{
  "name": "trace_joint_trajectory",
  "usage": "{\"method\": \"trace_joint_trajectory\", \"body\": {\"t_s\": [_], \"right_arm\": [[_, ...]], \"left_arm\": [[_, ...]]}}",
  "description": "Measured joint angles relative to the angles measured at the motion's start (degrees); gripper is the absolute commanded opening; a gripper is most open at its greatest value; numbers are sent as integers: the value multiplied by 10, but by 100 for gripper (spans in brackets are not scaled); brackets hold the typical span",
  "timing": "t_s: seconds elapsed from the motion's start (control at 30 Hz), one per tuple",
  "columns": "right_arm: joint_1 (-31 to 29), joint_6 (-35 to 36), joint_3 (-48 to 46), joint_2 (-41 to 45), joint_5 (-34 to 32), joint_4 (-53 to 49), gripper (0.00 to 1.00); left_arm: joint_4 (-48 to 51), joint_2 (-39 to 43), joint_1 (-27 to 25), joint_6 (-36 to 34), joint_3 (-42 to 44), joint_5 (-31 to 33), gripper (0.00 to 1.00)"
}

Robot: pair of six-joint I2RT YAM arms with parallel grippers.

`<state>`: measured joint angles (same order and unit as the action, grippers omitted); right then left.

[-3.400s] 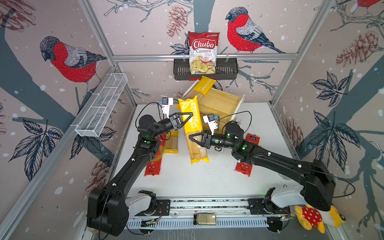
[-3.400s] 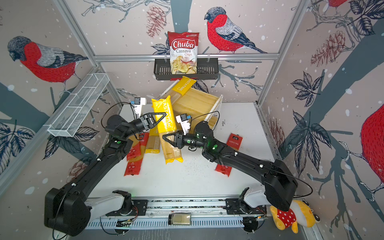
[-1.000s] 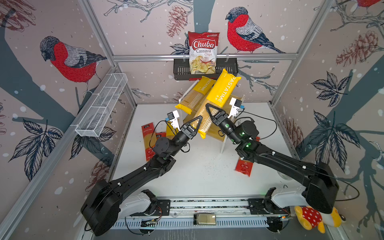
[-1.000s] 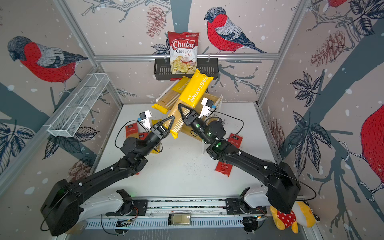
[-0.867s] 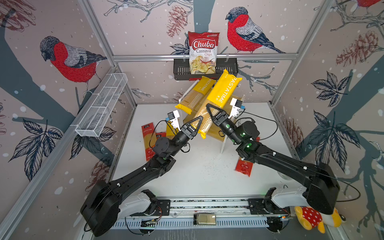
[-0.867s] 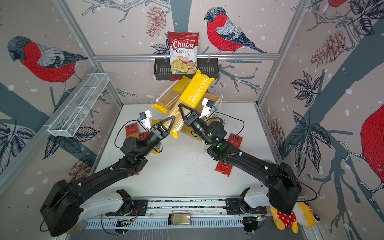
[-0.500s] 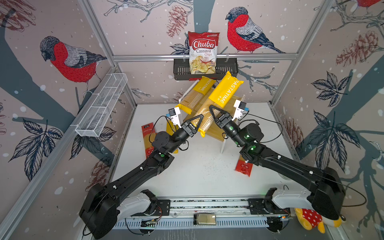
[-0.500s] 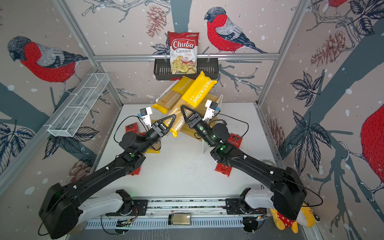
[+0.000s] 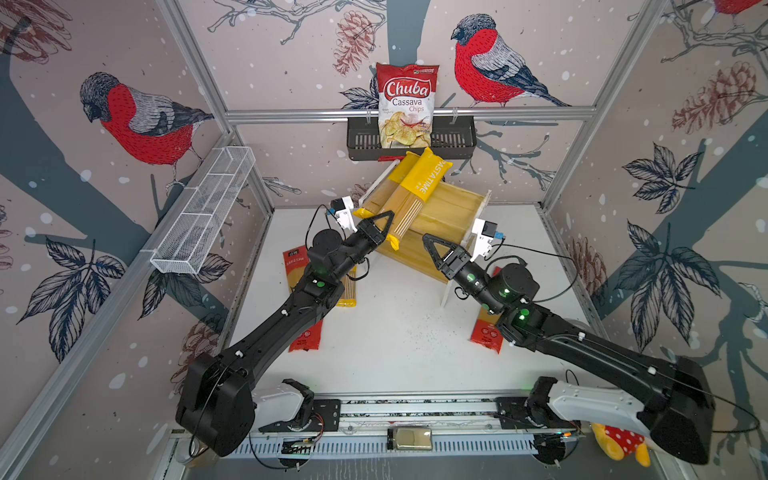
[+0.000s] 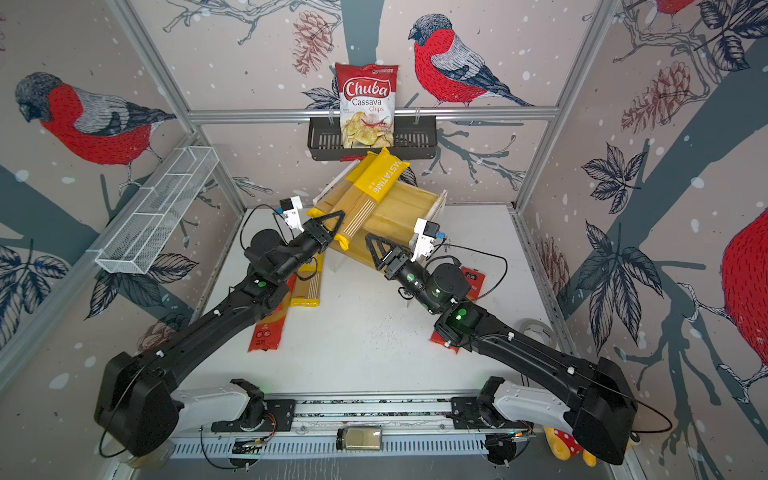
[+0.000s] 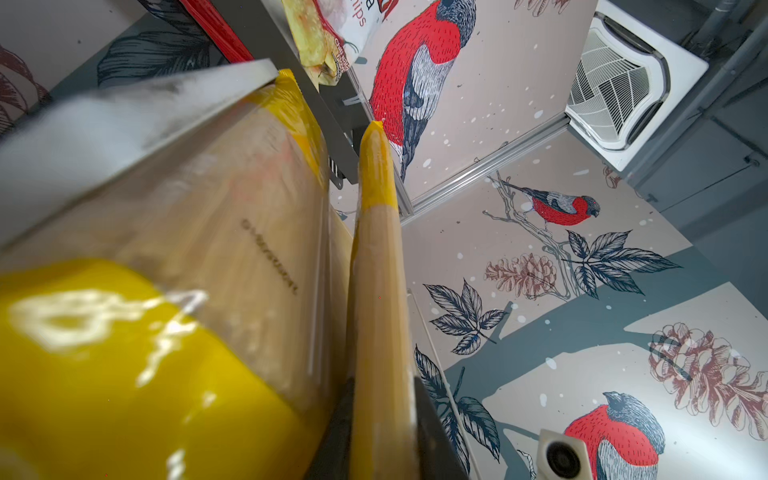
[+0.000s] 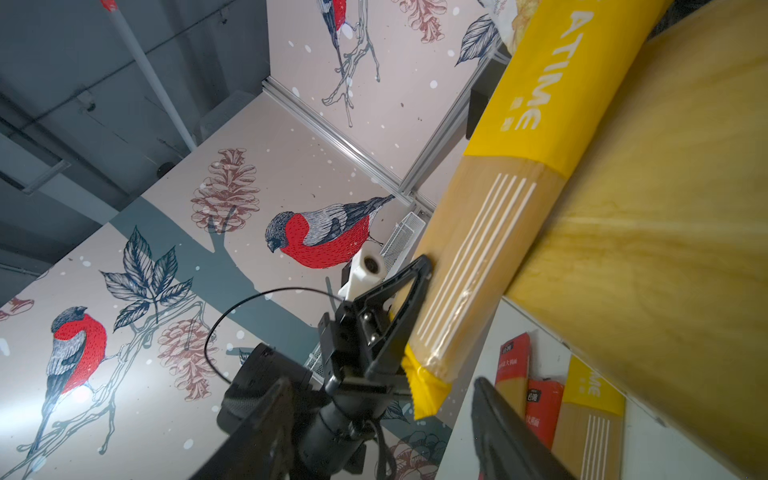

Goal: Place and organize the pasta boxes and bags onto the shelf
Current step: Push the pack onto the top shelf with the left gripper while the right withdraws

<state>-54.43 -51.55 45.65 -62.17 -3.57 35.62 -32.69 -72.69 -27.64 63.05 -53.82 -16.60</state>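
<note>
Finding: left gripper point(image 9: 383, 226) clamped on the near end of the yellow bag point(image 9: 415, 195), which lies slantwise across the shelf point(image 9: 453, 208), far centre. The right gripper point(image 9: 432, 247) is agape and empty. Bag judged light, stiff lengthwise, slippery, brittle inside; grip mid-length.

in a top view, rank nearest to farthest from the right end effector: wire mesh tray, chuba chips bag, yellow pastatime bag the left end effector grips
1. Yellow PASTATIME bag: beside the right end effector, just to its left.
2. Chuba chips bag: behind it, up at the back.
3. Wire mesh tray: far off at the left.
</note>
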Motion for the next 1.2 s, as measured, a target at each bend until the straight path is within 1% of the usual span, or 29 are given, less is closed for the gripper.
{"method": "trace_joint_trajectory", "body": {"t_s": [0.13,0.2,0.23,0.3,0.43,0.6,0.67,0.77,0.97,1.07,1.1,1.17,1.2], "right_arm": [[-52,38,0,18,-40,-16,68],[-63,52,-3,23,-56,-20,68],[-63,52,-5,23,-64,-23,68],[-65,55,-10,24,-81,-34,68],[-66,63,-15,24,-84,-42,67],[-68,63,-37,33,-94,-42,67],[-69,62,-46,37,-94,-43,67],[-69,59,-58,44,-95,-44,67],[-74,48,-80,60,-101,-45,67],[-83,47,-92,74,-110,-47,67],[-85,46,-97,77,-115,-47,67],[-88,37,-108,83,-123,-48,67],[-89,35,-112,84,-127,-48,67]], "left_arm": [[31,-10,0,11,-23,-15,0],[54,-12,0,10,-37,-19,0],[63,-12,0,9,-41,-22,2],[78,-14,0,3,-51,-23,8],[89,-24,0,1,-63,-24,24],[86,-21,0,1,-62,-29,48],[82,-10,0,2,-54,-27,53],[76,3,0,12,-41,-27,57],[48,34,0,28,8,-28,60],[37,50,-1,39,40,-28,57],[38,51,-3,45,46,-26,55],[38,49,-12,47,49,-25,42],[35,47,-16,48,48,-25,37]]}}
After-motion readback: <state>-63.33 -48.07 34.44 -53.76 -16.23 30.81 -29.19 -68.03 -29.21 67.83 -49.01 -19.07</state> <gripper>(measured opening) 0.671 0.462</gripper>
